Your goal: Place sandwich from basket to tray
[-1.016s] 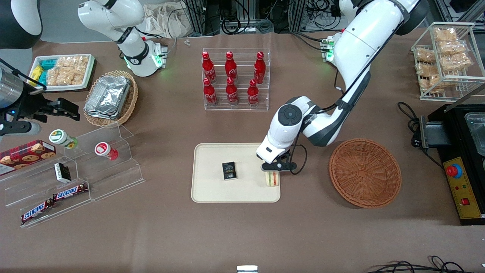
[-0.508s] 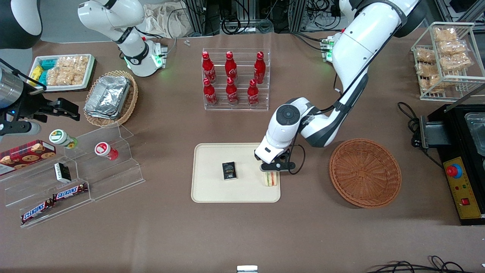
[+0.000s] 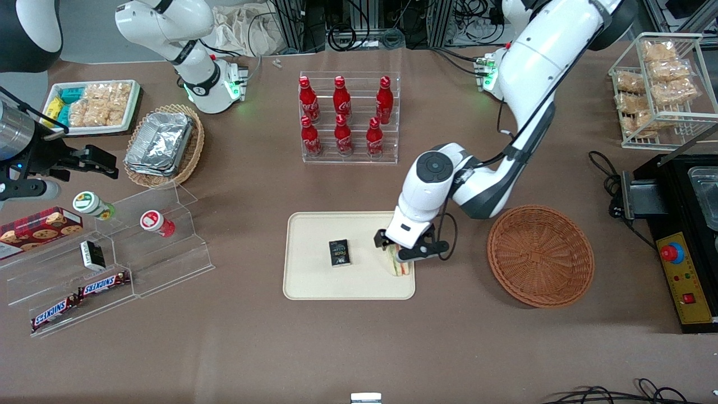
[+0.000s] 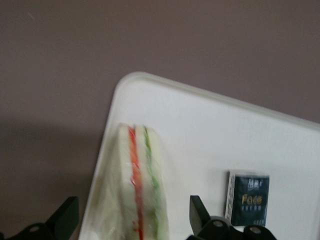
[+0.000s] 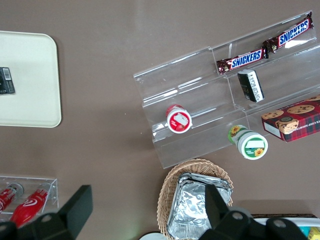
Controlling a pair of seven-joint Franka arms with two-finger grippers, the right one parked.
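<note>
On the tray, the sandwich stood with its long axis from 12 to 6 o'clock. The gripper was above it, fingers spread. A dark packet lay at its 9 o'clock.

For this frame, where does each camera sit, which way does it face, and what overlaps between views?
Front view: high above the table, looking down at both arms; the gripper is over the sandwich on the tray, beside the basket.
Left wrist view: on the working arm's wrist, looking down past its open fingers at the sandwich, tray and dark packet.
Right wrist view: on the parked arm's wrist, looking down at acrylic shelves and its own fingers.
Shared: tray and packet appear in all three.
</note>
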